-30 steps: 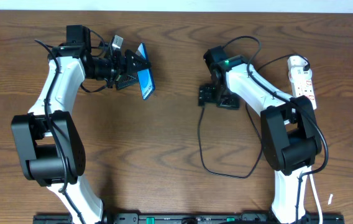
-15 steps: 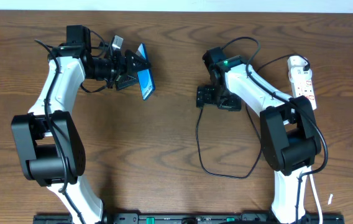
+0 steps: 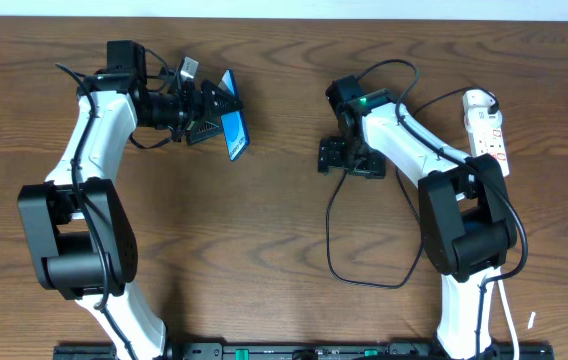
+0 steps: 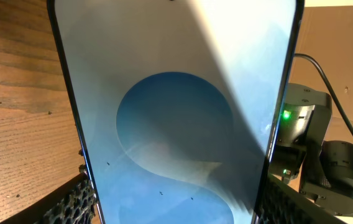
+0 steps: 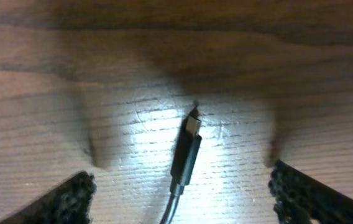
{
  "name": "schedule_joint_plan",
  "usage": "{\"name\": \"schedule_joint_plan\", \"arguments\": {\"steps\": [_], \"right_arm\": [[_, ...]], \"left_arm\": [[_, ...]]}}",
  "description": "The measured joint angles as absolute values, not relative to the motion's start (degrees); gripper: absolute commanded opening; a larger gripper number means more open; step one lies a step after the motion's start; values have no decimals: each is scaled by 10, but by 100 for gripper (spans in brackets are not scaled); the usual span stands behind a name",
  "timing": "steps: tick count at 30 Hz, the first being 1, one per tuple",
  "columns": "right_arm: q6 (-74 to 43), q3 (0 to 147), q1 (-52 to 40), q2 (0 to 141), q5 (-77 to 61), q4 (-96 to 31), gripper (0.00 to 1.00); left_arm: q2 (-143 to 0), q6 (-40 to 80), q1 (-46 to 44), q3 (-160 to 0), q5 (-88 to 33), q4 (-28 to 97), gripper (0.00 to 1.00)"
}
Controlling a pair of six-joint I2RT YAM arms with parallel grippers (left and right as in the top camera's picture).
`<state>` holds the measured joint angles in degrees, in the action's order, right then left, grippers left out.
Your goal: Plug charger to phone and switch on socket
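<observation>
1. Left gripper (image 3: pixel 220 116): found clamped on the phone (image 3: pixel 236 130). In the left wrist view the textured pads (image 4: pixel 72 200) sat against both long edges of the handset.
2. Phone: held off the table (image 3: pixel 264 250) over its far left part and tilted on edge, with the blue screen facing back toward the left gripper. Up close the screen showed pale and blue curved shapes. No cable was attached to any part of it in view.
3. Right gripper (image 5: pixel 179 180): fingers stood wide apart and gripped nothing. It was lowered close to the tabletop near the far centre of the table, well apart from the phone.
4. Charger (image 3: pixel 330 235): the thin black cable ran from under the right gripper toward the near edge. It curved in a loop on the wood, then rose back beside the right arm.
5. Plug tip (image 5: pixel 192 126): lay flat on the table between the spread fingers and touched neither. Its metal end pointed away from the wrist camera.
6. Socket (image 3: pixel 488 125): the white strip lay at the far right of the table, beside the right arm. The position of its switches could not be determined.
</observation>
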<state>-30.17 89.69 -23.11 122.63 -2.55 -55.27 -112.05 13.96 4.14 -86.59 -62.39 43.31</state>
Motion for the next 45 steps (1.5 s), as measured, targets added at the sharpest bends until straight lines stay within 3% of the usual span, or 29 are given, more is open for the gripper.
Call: {"name": "schedule_joint_plan", "arguments": {"steps": [25,33,45], "right_arm": [[-261,997,-216,1205,-106,-575,99],[-209,1003,-217,1172,-213,-535,99],[-151,1004,-227,1170,-336,-452,99]], "left_arm": [[-1120,185,41,-866,-624,389,7],[-1120,348,41,-865,-603,316,7],[-1120,582,41,-865,-535,312,7]]}}
